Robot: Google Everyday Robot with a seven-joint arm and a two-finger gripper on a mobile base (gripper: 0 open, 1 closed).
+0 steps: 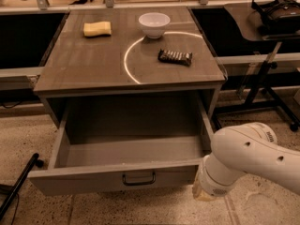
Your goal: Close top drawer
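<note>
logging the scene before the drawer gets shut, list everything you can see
top drawer: 1, grey-brown, pulled open under the cabinet top
handle: 1, black, centre of the drawer front
cabinet: 1, grey-brown, middle of view, white arc on its top
sponge: 1, yellow, back left of the cabinet top
bowl: 1, white, back centre of the cabinet top
snack packet: 1, dark, right side of the cabinet top
headset: 1, black, side table at top right
arm: 1, white, lower right by the drawer's front right corner
tool: not seen, beyond the arm's end
</note>
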